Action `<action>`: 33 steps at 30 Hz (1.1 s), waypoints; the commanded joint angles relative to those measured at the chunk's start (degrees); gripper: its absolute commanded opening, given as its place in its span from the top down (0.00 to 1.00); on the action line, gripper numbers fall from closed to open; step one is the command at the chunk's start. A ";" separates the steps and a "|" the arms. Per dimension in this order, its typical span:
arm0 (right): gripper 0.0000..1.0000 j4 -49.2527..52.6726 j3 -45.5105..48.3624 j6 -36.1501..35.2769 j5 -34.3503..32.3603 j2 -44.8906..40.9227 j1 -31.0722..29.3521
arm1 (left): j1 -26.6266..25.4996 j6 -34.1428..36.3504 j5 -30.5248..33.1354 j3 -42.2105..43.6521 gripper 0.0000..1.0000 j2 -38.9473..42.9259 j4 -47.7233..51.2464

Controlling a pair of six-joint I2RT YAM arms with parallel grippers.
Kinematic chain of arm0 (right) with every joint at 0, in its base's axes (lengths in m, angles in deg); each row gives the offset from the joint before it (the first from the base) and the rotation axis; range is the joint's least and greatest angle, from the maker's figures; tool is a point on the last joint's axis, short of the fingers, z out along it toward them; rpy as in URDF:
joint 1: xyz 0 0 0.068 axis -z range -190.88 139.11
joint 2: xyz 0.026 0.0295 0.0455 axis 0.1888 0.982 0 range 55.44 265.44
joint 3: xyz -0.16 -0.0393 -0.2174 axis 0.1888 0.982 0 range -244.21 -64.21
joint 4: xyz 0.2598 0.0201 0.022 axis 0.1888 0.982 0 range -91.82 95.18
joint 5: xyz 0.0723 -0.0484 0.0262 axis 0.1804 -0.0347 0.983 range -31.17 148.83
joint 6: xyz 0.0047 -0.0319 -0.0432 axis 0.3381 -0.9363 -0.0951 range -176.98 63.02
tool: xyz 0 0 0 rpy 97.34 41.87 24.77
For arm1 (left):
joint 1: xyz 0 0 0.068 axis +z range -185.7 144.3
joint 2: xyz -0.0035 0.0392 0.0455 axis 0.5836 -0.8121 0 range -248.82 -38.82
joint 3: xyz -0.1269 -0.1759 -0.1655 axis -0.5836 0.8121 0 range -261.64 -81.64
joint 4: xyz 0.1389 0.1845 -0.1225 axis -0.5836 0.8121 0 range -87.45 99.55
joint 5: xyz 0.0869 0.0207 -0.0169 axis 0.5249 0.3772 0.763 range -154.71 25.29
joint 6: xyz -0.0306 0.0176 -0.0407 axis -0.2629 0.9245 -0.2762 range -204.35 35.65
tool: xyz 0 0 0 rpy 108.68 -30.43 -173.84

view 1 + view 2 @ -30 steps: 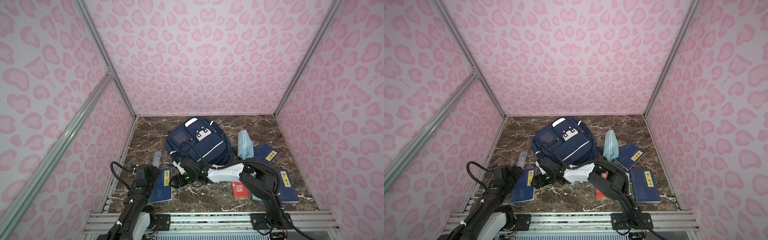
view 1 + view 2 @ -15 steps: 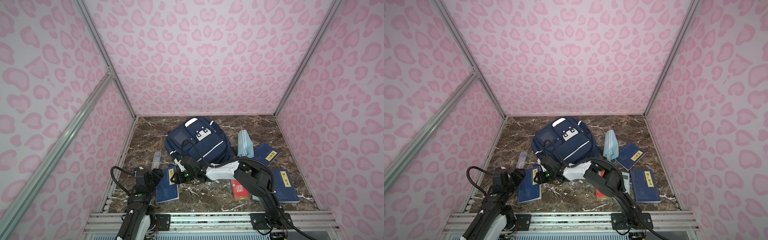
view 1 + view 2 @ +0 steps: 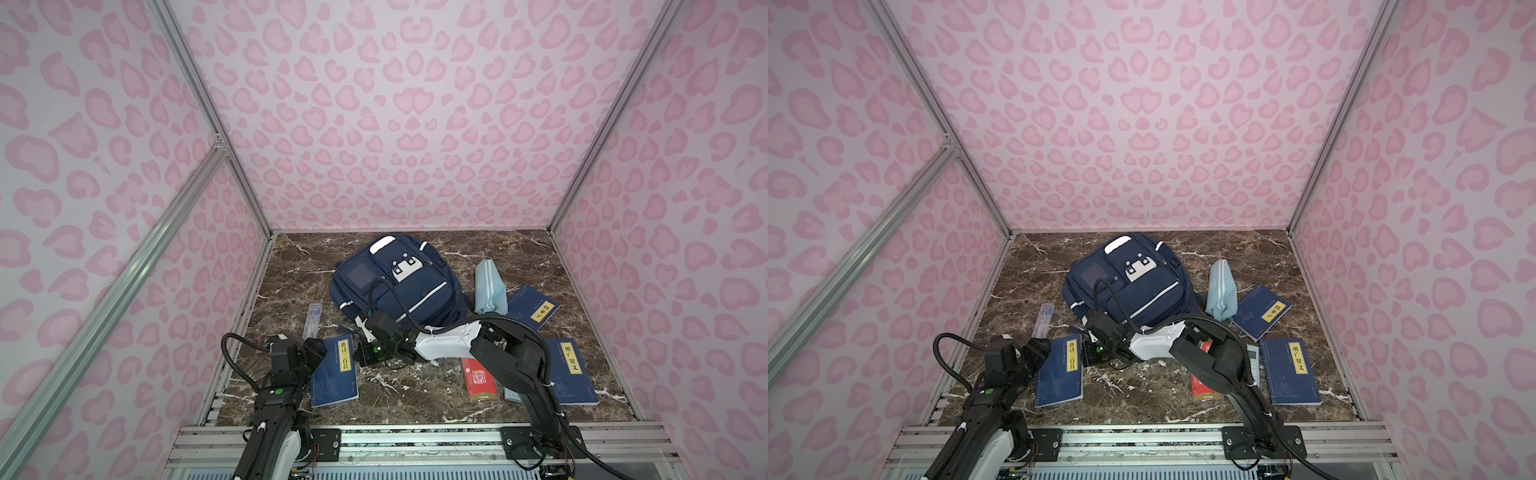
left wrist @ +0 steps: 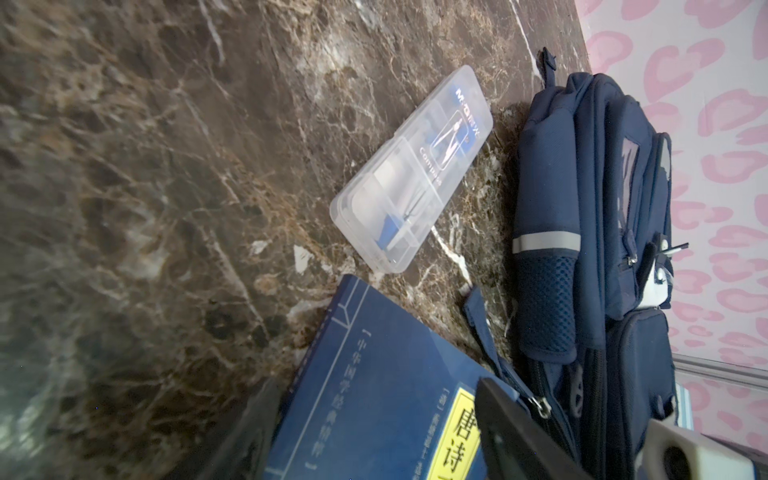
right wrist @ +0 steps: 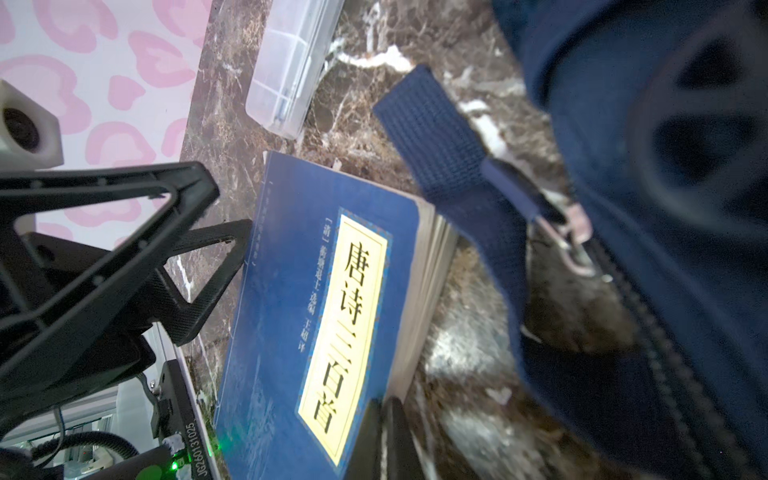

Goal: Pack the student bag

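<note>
The student bag (image 3: 399, 286) (image 3: 1133, 286) lies flat at the back middle, a navy backpack with white stripes. Its side shows in the left wrist view (image 4: 594, 208), and it fills one side of the right wrist view (image 5: 665, 166). A navy book with a yellow label (image 3: 334, 374) (image 3: 1059, 374) (image 5: 311, 311) lies in front of it on the left. My right gripper (image 3: 360, 354) (image 5: 380, 409) reaches across and is shut, empty, beside the book's page edge. My left gripper (image 3: 318, 351) (image 4: 374, 386) is open and straddles the book's other side.
A clear compass case (image 3: 312, 320) (image 4: 411, 170) lies left of the bag. A bag strap (image 5: 457, 166) trails by the book's corner. On the right lie a light-blue pouch (image 3: 490, 286), two navy books (image 3: 534, 307) (image 3: 569, 370) and a red booklet (image 3: 480, 378). Pink walls enclose three sides.
The right gripper's jaws have closed beside the book's edge. The book has slid slightly to the right. The left arm has drawn back a little, its gripper still open.
</note>
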 commanded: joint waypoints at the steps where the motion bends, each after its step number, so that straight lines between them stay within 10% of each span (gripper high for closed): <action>1: 0.65 -3.79 -0.74 0.25 3.29 1.19 -0.51 | -0.14 -0.99 -4.58 0.50 0.23 -0.43 4.45; 5: 0.62 -3.54 -0.62 0.16 3.14 1.62 -0.32 | -0.19 -1.08 -4.45 0.63 0.23 0.00 4.49; 13: 1.00 -5.10 -0.93 0.17 3.83 0.79 -0.38 | -0.16 -1.30 -4.67 0.75 0.24 -0.08 3.75; 26: 1.00 -10.01 10.31 -2.23 7.12 -15.74 3.88 | -1.27 3.40 -21.07 3.54 0.11 4.13 -12.55; 33: 1.00 -18.52 17.23 0.41 14.41 -20.91 8.14 | -11.36 5.22 -25.76 2.52 0.07 -0.96 -26.95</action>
